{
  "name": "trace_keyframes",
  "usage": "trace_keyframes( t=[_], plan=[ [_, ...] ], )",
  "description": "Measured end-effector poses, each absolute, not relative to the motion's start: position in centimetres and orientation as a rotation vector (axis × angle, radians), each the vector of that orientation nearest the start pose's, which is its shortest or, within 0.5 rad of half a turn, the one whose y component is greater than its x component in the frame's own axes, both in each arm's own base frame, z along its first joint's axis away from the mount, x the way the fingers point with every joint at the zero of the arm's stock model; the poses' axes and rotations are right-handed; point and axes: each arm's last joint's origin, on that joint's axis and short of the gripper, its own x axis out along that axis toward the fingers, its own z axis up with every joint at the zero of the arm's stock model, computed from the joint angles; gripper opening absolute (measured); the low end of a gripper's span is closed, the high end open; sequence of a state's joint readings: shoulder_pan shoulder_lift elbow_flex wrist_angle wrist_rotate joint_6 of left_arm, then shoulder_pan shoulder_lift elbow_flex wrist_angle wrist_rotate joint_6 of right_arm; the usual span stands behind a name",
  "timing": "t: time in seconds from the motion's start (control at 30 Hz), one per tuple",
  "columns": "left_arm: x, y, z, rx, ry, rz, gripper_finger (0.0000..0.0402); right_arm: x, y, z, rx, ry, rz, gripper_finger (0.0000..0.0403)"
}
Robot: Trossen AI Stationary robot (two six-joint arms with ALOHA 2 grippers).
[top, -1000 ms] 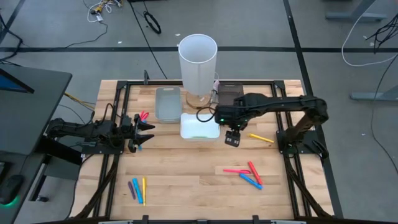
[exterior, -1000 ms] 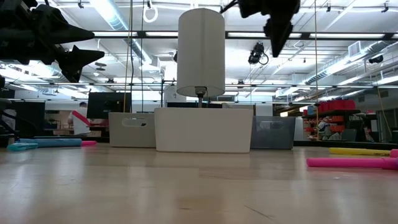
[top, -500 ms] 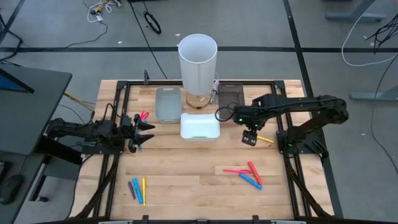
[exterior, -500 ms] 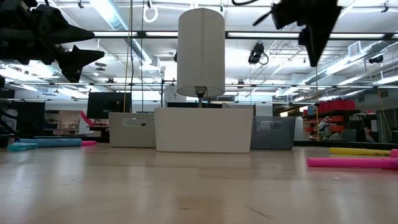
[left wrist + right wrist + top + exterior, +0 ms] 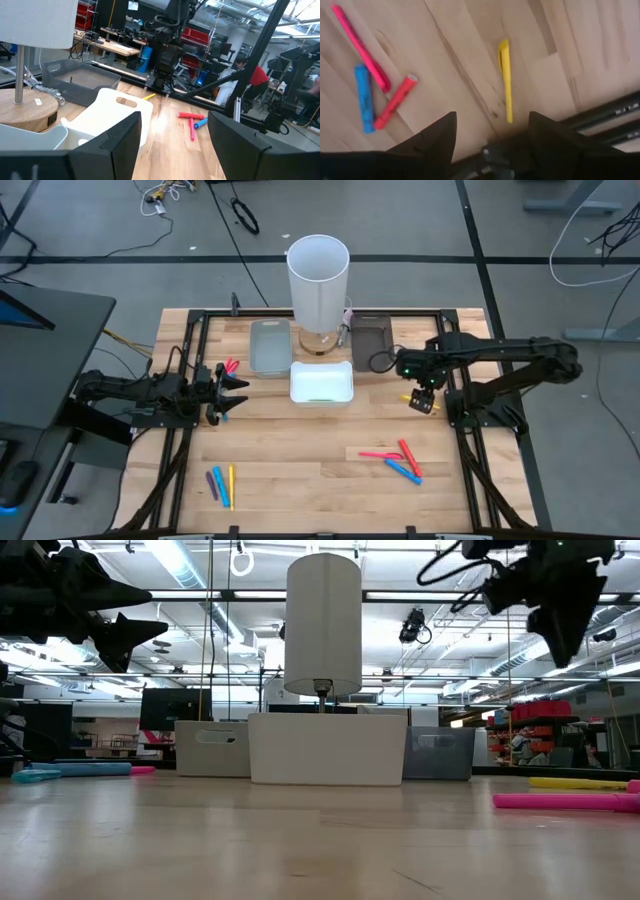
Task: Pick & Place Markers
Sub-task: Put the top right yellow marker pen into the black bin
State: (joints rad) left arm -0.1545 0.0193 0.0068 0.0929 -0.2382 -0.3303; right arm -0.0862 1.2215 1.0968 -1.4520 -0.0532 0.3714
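**Right gripper open above yellow marker**

Right gripper hangs off the wooden table, fingers apart, empty. Thin yellow marker lies flat directly below it, just ahead of the fingertips. Pink, red and blue markers lie clustered on the table farther out from it. White plastic tray sits off to its side. Left gripper waits at the table's left, fingers spread, empty; pink marker lies just beside it.

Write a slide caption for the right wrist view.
Open right gripper hovers above a yellow marker, pink, red and blue markers nearby.
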Motion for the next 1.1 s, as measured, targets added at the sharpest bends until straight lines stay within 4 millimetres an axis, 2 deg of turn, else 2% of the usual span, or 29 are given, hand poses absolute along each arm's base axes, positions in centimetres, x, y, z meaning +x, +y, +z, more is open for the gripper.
trace_keyframes(
  t=[0.43, 0.63, 0.83, 1.1],
  plan=[
    [9.7, -0.8, 17.3, -0.346, -0.092, 0.07, 0.0234, 16.4, -3.4, 26.3, 0.377, 1.659, -0.315, 0.0249],
    [9.7, -0.8, 17.3, -0.345, -0.092, 0.07, 0.0234, 16.1, -3.6, 25.3, 0.391, 1.683, -0.325, 0.0249],
    [9.7, -0.8, 17.3, -0.345, -0.092, 0.07, 0.0234, 15.8, -3.5, 23.3, 0.378, 1.736, -0.301, 0.0249],
    [9.7, -0.8, 17.3, -0.345, -0.092, 0.07, 0.0234, 16.9, -3.9, 20.9, 0.367, 1.768, -0.28, 0.0249]
  ],
)
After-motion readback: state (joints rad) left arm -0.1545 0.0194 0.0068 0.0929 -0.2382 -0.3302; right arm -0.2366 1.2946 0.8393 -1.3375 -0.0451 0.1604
